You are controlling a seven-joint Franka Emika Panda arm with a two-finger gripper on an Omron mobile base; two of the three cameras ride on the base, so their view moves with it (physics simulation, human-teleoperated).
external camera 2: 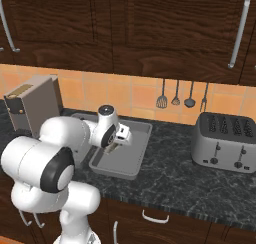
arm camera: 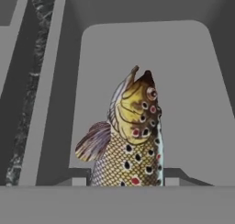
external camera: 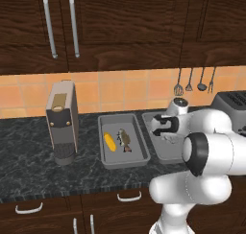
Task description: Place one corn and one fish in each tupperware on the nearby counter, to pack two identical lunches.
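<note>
I hold second fish (arm camera: 131, 140) pinched between jaws of gripper (arm camera: 126, 182) — empty right tupperware (arm camera: 147, 58) directly below; next: lower, release.

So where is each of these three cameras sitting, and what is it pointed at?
Left base view: behind the arm's left, looking down at the counter, coffee machine and both trays; white arm rises lower right.
Right base view: behind its right, facing the right tray and toaster; arm lower left.
Hand view: on the hand, looking along the gripper at a held fish above the tray floor.
Both base views share the coffee machine and right tray.
</note>
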